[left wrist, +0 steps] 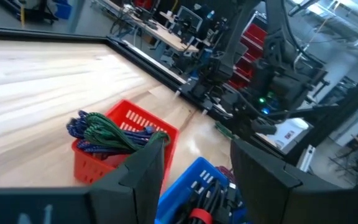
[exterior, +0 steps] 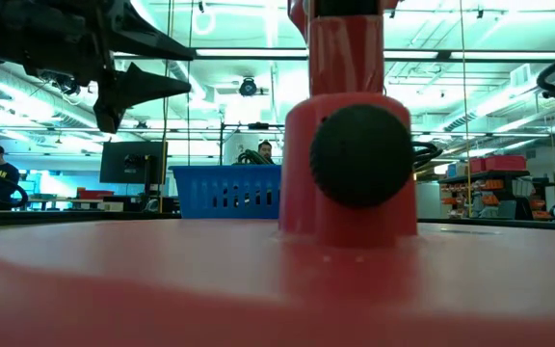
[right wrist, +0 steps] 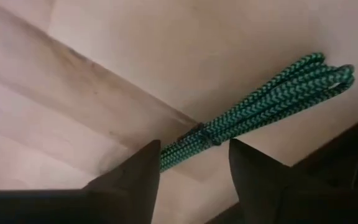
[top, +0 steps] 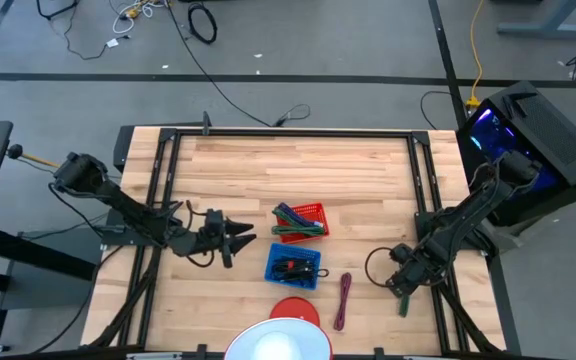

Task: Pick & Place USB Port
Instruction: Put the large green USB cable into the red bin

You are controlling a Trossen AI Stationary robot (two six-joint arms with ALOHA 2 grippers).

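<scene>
Item 1: left gripper (top: 240, 238), left of centre in the high view, fingers spread and empty, hanging over bare wood just left of the 2 baskets; its wrist view looks past both dark fingers (left wrist: 143, 168) toward them. Item 2: red basket (top: 306, 219), centre of the high view, holding bundled green and blue cables. Item 3: blue basket (top: 294, 265), just below the red one, holding dark cables. Item 4: right gripper (top: 401, 284), lower right of the high view, fingers apart and low over the table edge. Item 5: green braided cable (right wrist: 253, 107), coiled and tied, lying on the wood directly ahead of the right fingers, not yet gripped; in the high view it shows at the table's lower right (top: 405, 303). Item 6: purple cable (top: 343, 299), loose on the wood between blue basket and right gripper. Step judged in hand: approach for pickup by the right arm. Next move would call for lowering astride the green bundle and pinching it at its tie.
</scene>
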